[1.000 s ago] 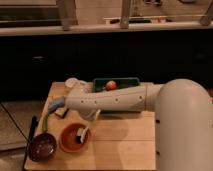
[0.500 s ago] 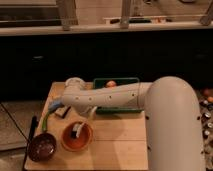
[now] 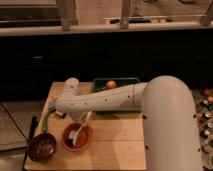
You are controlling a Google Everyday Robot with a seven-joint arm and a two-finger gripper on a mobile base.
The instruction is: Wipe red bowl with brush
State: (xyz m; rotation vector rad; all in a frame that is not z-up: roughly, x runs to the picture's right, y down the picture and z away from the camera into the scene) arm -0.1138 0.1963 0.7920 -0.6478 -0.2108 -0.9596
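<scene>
The red bowl sits on the wooden table near its front left. The brush has a white handle and slants down into the bowl, with its dark head resting on the bowl's inside. My gripper is just above the bowl's far rim, under the white forearm, and holds the top of the brush handle. The forearm hides most of the gripper.
A darker maroon bowl sits left of the red bowl. A green-handled tool lies behind it. A green tray holding an orange item is at the back. A black bar runs along the left edge.
The arm has moved a little at about the same height. The brush stays in the red bowl, its head shifting slightly within it.
</scene>
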